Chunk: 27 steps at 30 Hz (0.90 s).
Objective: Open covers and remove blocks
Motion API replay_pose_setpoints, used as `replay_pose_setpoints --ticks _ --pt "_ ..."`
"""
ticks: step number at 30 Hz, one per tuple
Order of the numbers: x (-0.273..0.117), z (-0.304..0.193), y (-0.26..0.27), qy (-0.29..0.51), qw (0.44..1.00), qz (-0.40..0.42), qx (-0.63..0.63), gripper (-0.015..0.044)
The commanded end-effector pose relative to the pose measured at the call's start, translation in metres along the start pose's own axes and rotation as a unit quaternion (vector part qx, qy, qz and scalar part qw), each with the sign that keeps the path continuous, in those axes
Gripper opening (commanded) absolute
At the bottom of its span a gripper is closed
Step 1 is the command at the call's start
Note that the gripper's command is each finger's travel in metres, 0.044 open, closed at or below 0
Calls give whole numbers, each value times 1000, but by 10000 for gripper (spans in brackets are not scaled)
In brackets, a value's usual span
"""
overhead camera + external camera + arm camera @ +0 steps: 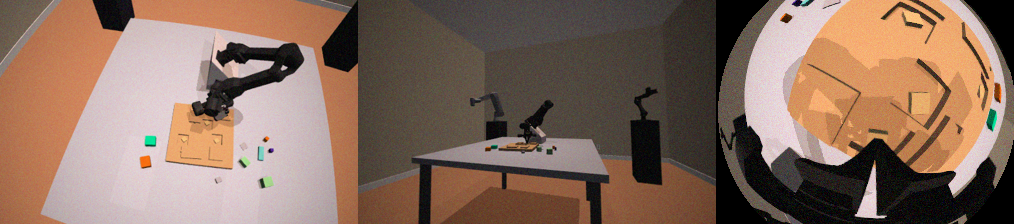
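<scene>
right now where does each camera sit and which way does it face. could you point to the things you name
Top: high above the table, looking steeply down at the puzzle board (199,149) and most of the arm (257,84).
Exterior: beyond one table edge, just above tabletop height, looking across the table (512,164) toward the far wall; the arm (539,116) shows above the board (519,147).
Wrist: on the arm near the gripper (877,142), looking past its fingers onto the board (866,45).
Top and exterior share the arm, the board and the loose blocks.
</scene>
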State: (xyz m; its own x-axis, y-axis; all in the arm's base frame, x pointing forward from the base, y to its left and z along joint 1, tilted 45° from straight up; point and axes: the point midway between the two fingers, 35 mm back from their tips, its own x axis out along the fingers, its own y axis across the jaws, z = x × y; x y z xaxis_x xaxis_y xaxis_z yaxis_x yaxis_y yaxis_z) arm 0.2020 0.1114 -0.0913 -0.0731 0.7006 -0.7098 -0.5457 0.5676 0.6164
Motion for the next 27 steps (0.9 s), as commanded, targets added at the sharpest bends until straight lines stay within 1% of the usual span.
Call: replay_pose_setpoints --ticks 1,7,12,27 --pt "1 4 -4 -2 1000 -1 -2 0" --pt "1 3 -4 -2 1000 -1 1 0" --pt "1 3 -4 -2 999 -1 33 0" --pt "-14 2 -2 -2 999 -2 52 0"
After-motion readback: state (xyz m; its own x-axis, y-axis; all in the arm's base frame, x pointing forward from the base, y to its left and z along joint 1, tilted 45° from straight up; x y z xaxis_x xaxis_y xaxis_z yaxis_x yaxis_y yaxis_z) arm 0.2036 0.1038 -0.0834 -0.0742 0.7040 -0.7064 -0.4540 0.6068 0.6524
